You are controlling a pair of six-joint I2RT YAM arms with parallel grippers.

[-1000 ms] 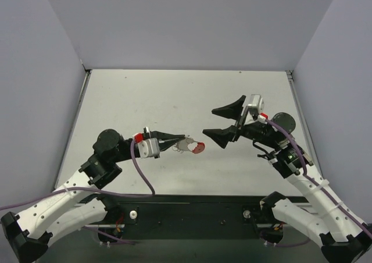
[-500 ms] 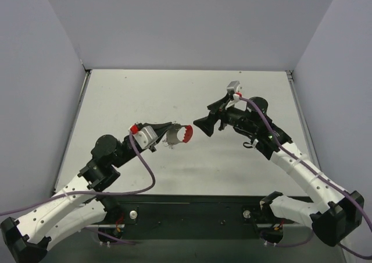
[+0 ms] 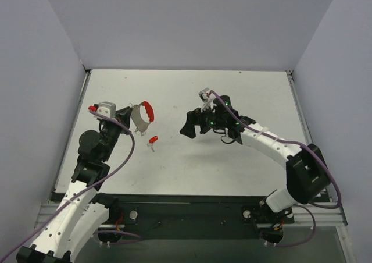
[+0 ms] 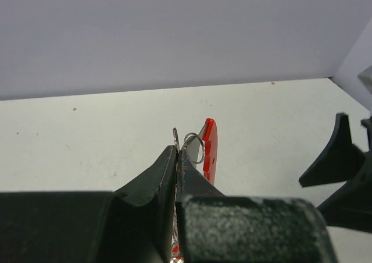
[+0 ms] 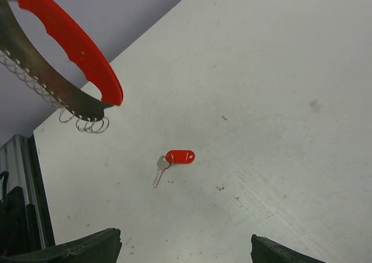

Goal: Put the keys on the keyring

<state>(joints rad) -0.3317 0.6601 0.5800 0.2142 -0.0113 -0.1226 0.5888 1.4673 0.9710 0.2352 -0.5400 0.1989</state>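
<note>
The left end effector [image 4: 176,155] has its two black fingers pressed flat together on the silvery edge of the keyring [image 3: 142,114], a curved bright red band joined to a thin silver loop. It holds the keyring raised off the tabletop [image 3: 244,94] on the left side. The red arc stands upward and the open span of the loop faces the middle of the workspace. Held this way, the row of small wire rings [image 5: 93,125] hangs free below the band. This seems meant to leave them reachable from the right while the pinch steadies the loop against pushing.

The right end effector [image 3: 192,125] is spread wide and holds nothing. It hovers low over the middle of the tabletop with its fingers pointing left. In its wrist view the two fingertips frame the scene at the bottom corners. That suits an approach for a pick, with the opening already wider than the target.

The key [image 5: 171,163], a tiny silver blade with a bright red oblong plastic head, lies flat on the bare tabletop. It sits between the two arms, below and just to the right of the hanging keyring and well apart from the right fingers. It is not yet on the ring. Being so small and flat, it will likely need a careful, low pinch on the red head.
</note>
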